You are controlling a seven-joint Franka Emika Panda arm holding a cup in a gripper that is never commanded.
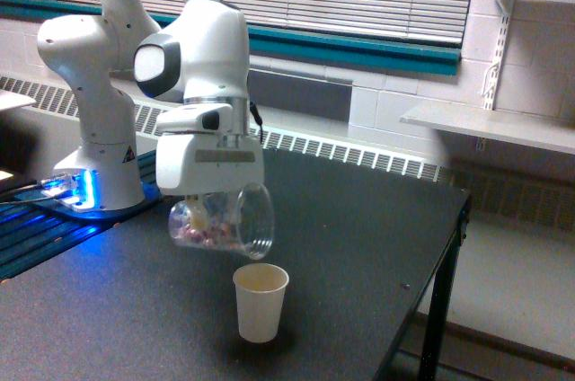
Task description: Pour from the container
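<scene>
The container (220, 222), a clear plastic cup, hangs tipped on its side with its wide mouth facing the exterior view's right. Small pink and pale pieces lie against its lower wall. My gripper (212, 206) is shut on the container from above, fingers mostly hidden behind the clear wall. A small white paper cup (260, 302) stands upright on the black table (359, 246), just below and slightly right of the container's mouth. Nothing is seen falling between them.
The arm's white base (94, 156) stands at the exterior view's left on a blue-lit plate. The table's edge (449, 246) drops off at the right. A radiator and blinds run along the back wall; a shelf (494, 125) is at the far right.
</scene>
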